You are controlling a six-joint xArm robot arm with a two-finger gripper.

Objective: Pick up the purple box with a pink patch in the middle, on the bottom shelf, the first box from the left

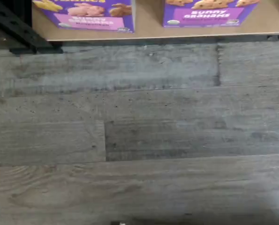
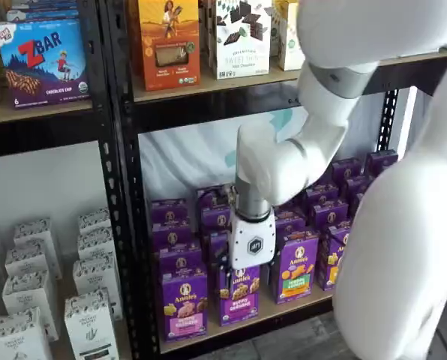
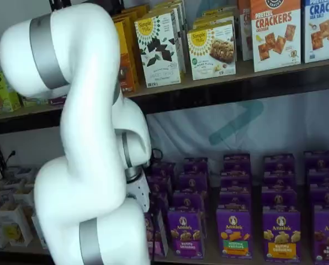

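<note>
The purple box [image 2: 184,304] with the pink band stands at the left end of the front row on the bottom shelf [image 2: 283,313]. The wrist view shows its lower front [image 1: 85,14] at the board's edge [image 1: 149,29]. My gripper [image 2: 247,273] hangs in front of the box to its right, a little right of and above the purple box and touching neither. Its white body shows, but the black fingers are hard to pick out against the cartons. Nothing is held. In a shelf view the white arm [image 3: 93,165] covers the shelf's left end.
A carton with a purple band [image 1: 209,11] stands right of the target, with more purple rows behind and to the right [image 3: 233,232]. A black upright [image 2: 130,225] borders the target's left. White cartons [image 2: 92,322] fill the neighbouring bay. Grey plank floor [image 1: 139,140] lies below.
</note>
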